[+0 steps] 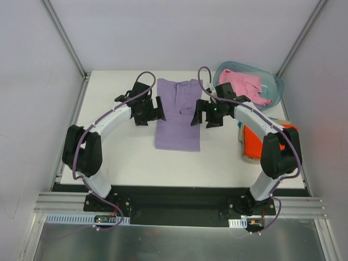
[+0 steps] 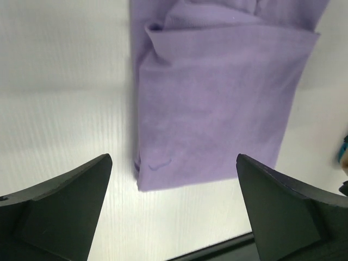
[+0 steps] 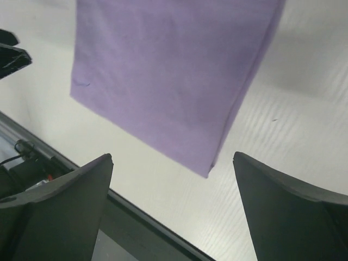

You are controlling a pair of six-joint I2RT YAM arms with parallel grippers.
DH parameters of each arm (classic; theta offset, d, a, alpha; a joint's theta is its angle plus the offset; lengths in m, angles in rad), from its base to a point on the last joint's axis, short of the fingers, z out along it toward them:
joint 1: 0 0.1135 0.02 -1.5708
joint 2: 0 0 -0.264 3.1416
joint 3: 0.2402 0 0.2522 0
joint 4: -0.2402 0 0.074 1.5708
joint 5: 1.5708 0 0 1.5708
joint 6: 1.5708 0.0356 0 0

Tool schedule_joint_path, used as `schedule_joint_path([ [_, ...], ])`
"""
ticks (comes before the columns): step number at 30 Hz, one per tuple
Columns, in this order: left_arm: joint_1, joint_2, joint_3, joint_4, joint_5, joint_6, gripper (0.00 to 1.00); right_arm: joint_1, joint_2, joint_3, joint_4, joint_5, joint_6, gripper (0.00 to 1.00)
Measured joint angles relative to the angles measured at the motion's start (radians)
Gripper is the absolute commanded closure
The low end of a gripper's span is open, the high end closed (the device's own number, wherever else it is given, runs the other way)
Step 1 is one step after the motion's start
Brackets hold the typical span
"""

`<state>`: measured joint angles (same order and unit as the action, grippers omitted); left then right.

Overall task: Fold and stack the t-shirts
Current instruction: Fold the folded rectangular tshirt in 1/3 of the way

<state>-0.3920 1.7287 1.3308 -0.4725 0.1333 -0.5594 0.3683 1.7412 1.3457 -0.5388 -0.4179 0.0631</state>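
Left end effector (image 2: 173,160), right end effector (image 3: 172,156): spread, empty. Only overhead shows pink t-shirt (image 1: 244,84) in tub (image 1: 277,86).

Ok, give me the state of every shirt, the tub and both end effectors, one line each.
purple shirt: folded into a long strip, flat on the table.
pink shirt: crumpled, unfolded, in the tub.
orange shirt: at the table's right side, partly hidden by the right arm.
tub: upright, holding the pink shirt.
left end effector: open, empty, above the purple shirt.
right end effector: open, empty, above the purple shirt.
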Motion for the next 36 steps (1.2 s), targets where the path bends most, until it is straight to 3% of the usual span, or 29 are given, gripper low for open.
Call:
schedule_joint_path([
  [7,-0.047,-0.177,-0.257,0.141,0.143,-0.053,0.01,0.071,-0.137,-0.187,0.136,-0.053,0.078,0.04],
  [18,-0.072,-0.019,-0.279,0.276,0.229,-0.09,0.01,0.126,-0.05,-0.261,0.277,-0.095,0.167,0.04],
  [25,-0.072,-0.021,-0.383,0.364,0.273,-0.135,0.01,0.125,-0.013,-0.378,0.332,-0.122,0.208,0.04],
  [36,-0.103,-0.232,-0.663,0.495,0.28,-0.217,0.0,0.183,-0.158,-0.571,0.444,-0.148,0.228,0.04],
])
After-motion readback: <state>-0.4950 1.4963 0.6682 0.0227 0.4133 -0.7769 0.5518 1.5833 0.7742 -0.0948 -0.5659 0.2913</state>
